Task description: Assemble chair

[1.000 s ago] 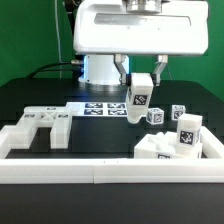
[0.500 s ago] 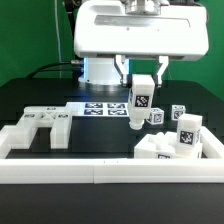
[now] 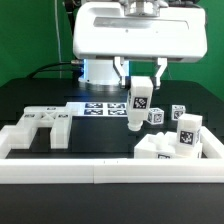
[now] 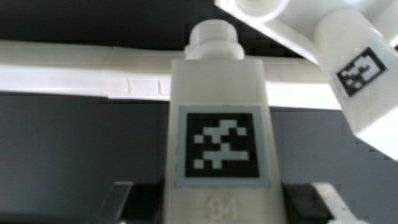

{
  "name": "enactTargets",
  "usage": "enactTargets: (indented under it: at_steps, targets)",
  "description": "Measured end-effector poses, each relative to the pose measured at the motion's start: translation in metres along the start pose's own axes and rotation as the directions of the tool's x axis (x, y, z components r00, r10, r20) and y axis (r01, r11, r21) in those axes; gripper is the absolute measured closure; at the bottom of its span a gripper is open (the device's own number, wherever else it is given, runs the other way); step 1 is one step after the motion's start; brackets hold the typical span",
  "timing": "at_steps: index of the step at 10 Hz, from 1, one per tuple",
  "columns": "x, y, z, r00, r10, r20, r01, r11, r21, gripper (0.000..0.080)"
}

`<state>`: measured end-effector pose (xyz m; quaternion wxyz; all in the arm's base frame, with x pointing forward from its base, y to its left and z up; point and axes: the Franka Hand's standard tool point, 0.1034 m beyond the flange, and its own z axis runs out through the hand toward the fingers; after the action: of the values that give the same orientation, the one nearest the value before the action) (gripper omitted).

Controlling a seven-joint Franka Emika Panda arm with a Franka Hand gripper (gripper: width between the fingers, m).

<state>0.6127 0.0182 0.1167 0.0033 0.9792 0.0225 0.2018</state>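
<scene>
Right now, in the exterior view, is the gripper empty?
No, the gripper is clamped on a tagged white bar, which stands upright between its fingers.

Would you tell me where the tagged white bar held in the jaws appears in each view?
Exterior view: the tagged bar hangs roughly upright, just right of centre.
Wrist view: the bar fills the middle of the picture.
Shared landmark: the rounded peg at the bar's lower end.

Gripper [image 3: 142, 82] clasping 1 tagged bar [image 3: 139, 106] (upright), slotted panel [image 3: 45, 125] apart
</scene>
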Motion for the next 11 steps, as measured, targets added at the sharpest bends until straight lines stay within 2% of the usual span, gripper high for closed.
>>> enactTargets:
  at_steps: [1,4,7,9,11]
  targets:
    - [-0.0018,-0.0084,0.0027,1.0,-0.009,0.004,0.009,1.0,0.009,0.0508]
    - [0.0004,-0.007,0.002,1.0,-0.005,0.006,0.005,1.0,0.011,0.0508]
    - [0.0016,-0.0049,0.0017,1.0,-0.008,-0.028,0.008,1.0,0.0,0.0508]
    - [-0.0004,-0.0008,0.0003,0.995,-0.007,-0.099,0.005,1.0,-0.02,0.0508]
    - [-0.0014,-0.0075,0.0007,0.996,-0.008,-0.086,0.008,1.0,-0.01,0.0508]
